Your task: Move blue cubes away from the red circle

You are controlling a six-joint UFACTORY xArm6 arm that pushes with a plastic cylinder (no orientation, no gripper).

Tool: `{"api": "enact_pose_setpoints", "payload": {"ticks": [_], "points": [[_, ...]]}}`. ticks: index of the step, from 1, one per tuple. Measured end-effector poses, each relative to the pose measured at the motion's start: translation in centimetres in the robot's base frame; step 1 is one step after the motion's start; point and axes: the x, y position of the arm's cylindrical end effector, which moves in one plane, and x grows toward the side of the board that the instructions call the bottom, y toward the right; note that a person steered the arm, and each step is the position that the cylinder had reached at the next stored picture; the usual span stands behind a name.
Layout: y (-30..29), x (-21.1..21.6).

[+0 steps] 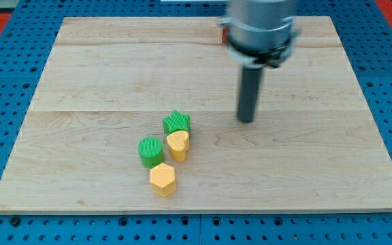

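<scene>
My tip (pixel 247 120) rests on the wooden board (pixel 80 82), right of centre, with no block touching it. No blue cube shows in the view. A small patch of a red block (pixel 221 33) peeks out at the view's top, mostly hidden behind the arm's body; its shape cannot be made out. The tip stands well below that red patch.
Left and below the tip lies a cluster: a green star (pixel 176 122), a yellow heart (pixel 178 145) touching it, a green cylinder (pixel 151 151) and a yellow hexagon (pixel 162 179). The arm's grey body (pixel 260 30) hides part of the board's top.
</scene>
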Motion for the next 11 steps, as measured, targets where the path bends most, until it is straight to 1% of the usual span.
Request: {"api": "enact_pose_setpoints", "payload": {"ticks": [1,2,3,4,5,6,7,8,9,10,11], "points": [[10.2,-3.5],[15.8,-11.6],[16.0,-21.6],[16.1,-25.3],[10.5,-24.8],[-0.4,-23.7],[-4.6,-20.8],[-6.4,-23.1],[-8.1,-23.7],[-5.3,-24.1],[1.3,-25.3]]}}
